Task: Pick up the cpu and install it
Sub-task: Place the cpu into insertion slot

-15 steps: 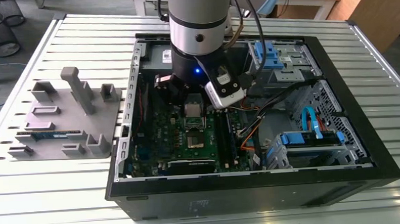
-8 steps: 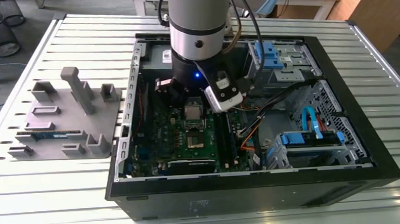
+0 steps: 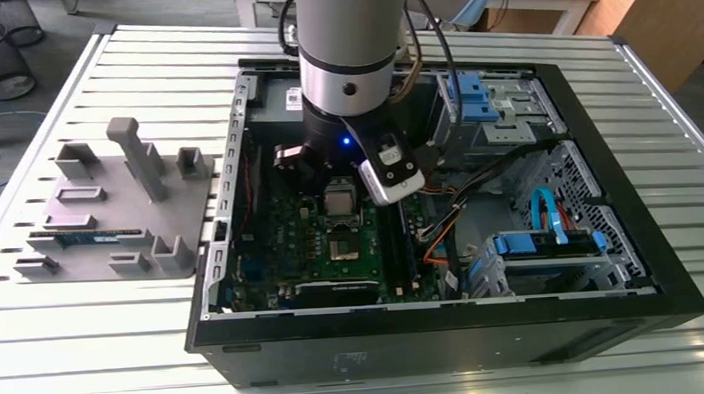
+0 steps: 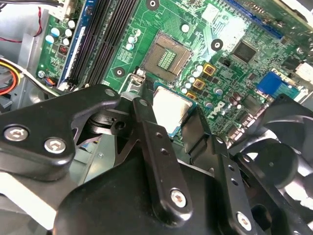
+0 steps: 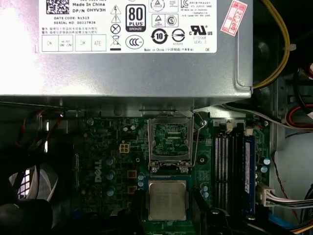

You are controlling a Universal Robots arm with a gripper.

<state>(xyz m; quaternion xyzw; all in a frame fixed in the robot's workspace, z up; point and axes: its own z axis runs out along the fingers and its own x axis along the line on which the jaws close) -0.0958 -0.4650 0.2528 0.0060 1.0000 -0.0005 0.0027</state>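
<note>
Inside the open computer case [image 3: 394,342], low over the green motherboard [image 5: 98,147], the gripper [image 5: 167,205] is clenched on the cpu [image 5: 167,198]. In the second wrist view the black fingers [image 4: 194,128] press on two opposite edges, silver top showing between them, jaws parted just the chip's width. The chip hangs just beside the empty socket [image 5: 168,139], not over it. The socket's frame is bare, and its wire lever [image 5: 198,134] runs along one side.

Tight quarters here: the grey power supply [image 5: 122,73] walls off the far side of the socket. Black memory slots [image 5: 225,166] run alongside the lever, and a dark fan [image 5: 22,196] sits on the opposite flank, well apart.

In the exterior view the arm [image 3: 345,37] stands straight down into the case, with coloured cables [image 3: 448,219] bunched to the exterior view's right of it. Out on the slatted table [image 3: 121,349], at the exterior view's left, the grey fixture plate [image 3: 103,217] sits beside the case.
</note>
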